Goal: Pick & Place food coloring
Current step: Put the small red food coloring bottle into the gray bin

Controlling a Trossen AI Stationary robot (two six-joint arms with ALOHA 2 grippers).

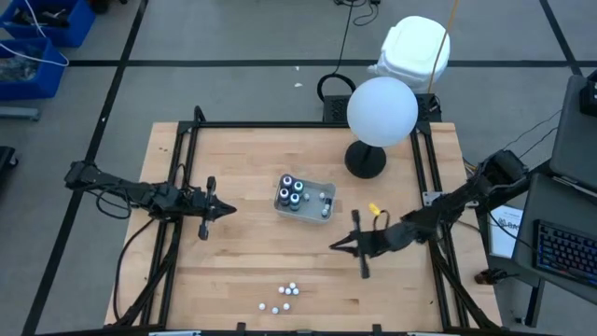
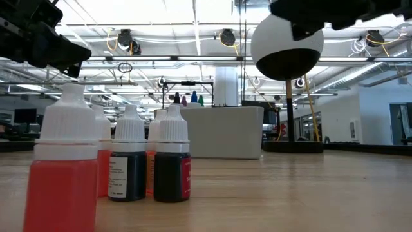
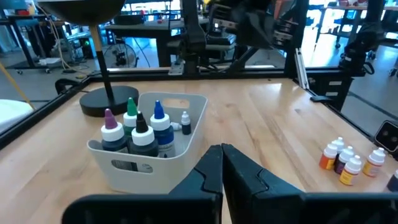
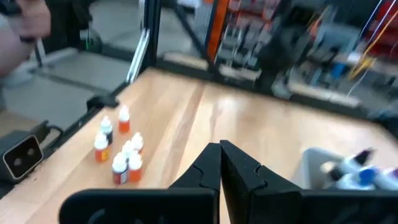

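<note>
Four dark, round food coloring bottles [image 3: 140, 134] with coloured nozzle caps stand in a pale plastic bin [image 3: 186, 140]; small white-capped bottles [image 1: 284, 294], apparently red-orange, cluster on wooden table [image 1: 233, 271]. Left gripper [image 1: 227, 209] and right gripper [image 1: 334, 246] hover closed, empty.

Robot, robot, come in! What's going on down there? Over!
Left gripper shut, empty. Right gripper shut, empty. Small bottles loose at table edge; four more in tray. Nothing in the way.

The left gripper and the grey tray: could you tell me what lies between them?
Only bare wooden table lies between the left gripper and the grey tray, as the high view shows.
</note>
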